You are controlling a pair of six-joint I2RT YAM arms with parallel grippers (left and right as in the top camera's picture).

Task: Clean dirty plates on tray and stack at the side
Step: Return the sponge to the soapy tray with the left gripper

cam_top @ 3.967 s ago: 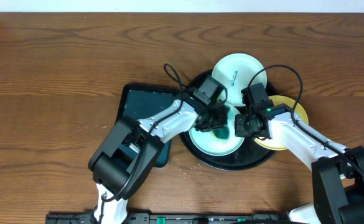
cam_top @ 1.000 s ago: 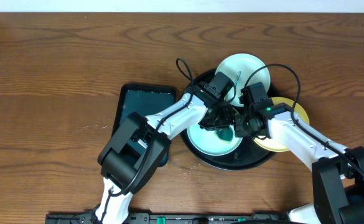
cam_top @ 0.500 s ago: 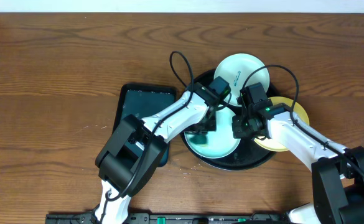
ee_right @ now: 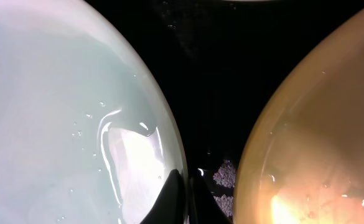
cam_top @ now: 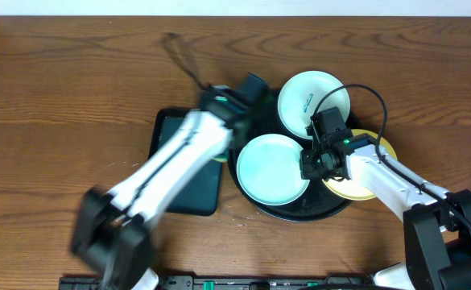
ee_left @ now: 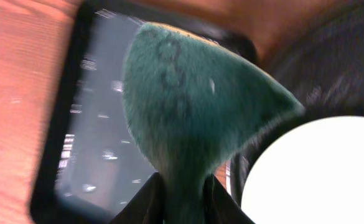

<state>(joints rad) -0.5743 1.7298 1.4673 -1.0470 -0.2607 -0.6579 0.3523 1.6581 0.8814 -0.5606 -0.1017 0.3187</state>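
Counter (cam_top: 58, 97) of brown wood grain is carrying the round black tray (cam_top: 291, 211), with the smaller teal rectangular tray (cam_top: 201, 193) just to its left. All three plates are sitting on the black tray: the front mint plate (cam_top: 271, 169), looking wiped clean, the rear white plate (cam_top: 314, 101), showing a teal smear, and the yellow plate (cam_top: 341, 189), lying partly under the right arm. The left end effector (ee_left: 182, 208) is gripping a teal sponge (ee_left: 188, 106) above where the two trays meet, its arm showing only as a blur overhead. The right end effector (ee_right: 185, 186) is closed, its tips resting at the front plate's right rim beside the yellow plate; I cannot tell whether they are pinching that rim. That plate is lying immediately to its left, so the right arm is probably the nearer one for lifting it out to bare counter.
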